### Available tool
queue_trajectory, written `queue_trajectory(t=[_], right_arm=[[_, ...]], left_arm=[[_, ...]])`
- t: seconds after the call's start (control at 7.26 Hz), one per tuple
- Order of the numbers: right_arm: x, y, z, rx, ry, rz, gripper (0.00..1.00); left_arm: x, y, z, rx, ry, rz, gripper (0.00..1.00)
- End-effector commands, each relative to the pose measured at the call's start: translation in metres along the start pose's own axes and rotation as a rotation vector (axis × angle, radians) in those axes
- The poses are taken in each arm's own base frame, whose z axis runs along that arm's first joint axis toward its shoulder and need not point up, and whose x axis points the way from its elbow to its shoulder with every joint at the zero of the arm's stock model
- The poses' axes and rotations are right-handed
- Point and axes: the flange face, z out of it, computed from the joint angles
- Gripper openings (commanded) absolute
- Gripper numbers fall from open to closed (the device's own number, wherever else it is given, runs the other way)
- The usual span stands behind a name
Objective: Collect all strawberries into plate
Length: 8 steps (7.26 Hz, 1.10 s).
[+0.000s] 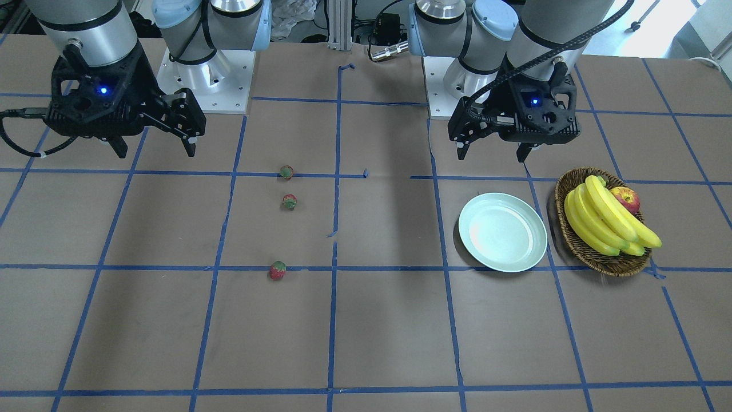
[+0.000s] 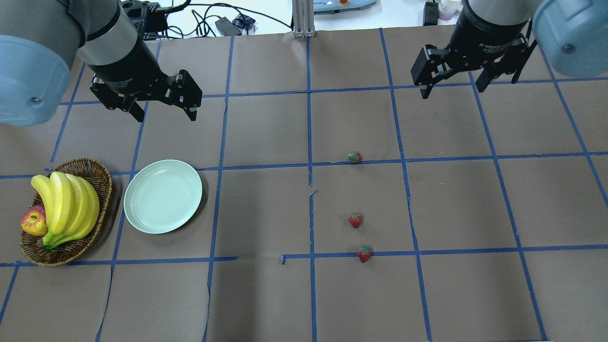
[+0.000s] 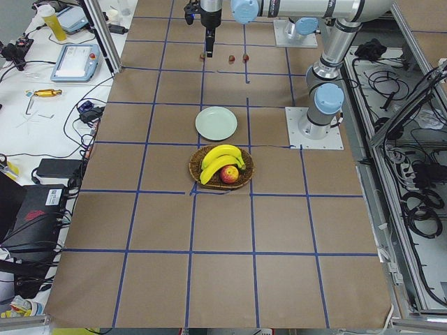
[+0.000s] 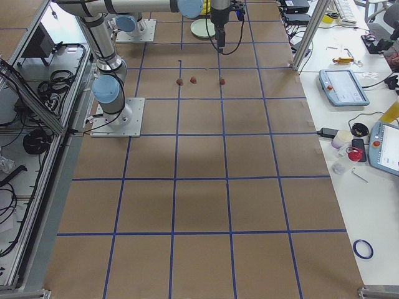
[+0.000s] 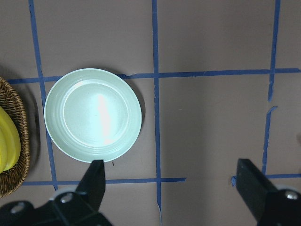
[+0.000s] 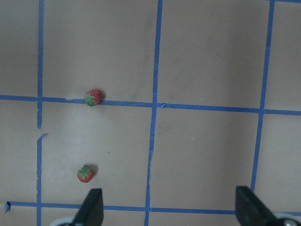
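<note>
Red strawberries (image 2: 355, 221), three in a row on the brown worktop (image 2: 266, 133), lie well apart from the mint plate (image 2: 163, 196); left and right jaws hang spread wide

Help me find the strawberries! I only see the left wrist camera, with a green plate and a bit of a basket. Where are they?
Observer: Three strawberries lie in a rough line on the table, just to the robot's right of its middle and well apart from the plate.
Operator: Is the other gripper holding one?
Observer: No. The right gripper hangs open and empty above the table, touching no berry.
Operator: What's in the basket?
Observer: The basket holds a bunch of bananas and a red-yellow apple.
</note>
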Motion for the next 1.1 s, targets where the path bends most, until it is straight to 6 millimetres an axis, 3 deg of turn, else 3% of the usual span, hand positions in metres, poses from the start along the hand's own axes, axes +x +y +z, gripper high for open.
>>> queue_trajectory(t=[0.0,0.96], right_arm=[[-0.0008,0.0005,-0.0005,-0.001,0.0,-0.003,1.0],[-0.0011,0.0,-0.0003,-0.002,-0.003,0.0,1.0]], left_arm=[[0.0199,0.005,0.0055,-0.012,-0.002,0.042,1.0],[0.0205,0.005,0.006,-0.017,-0.005,0.047,1.0]])
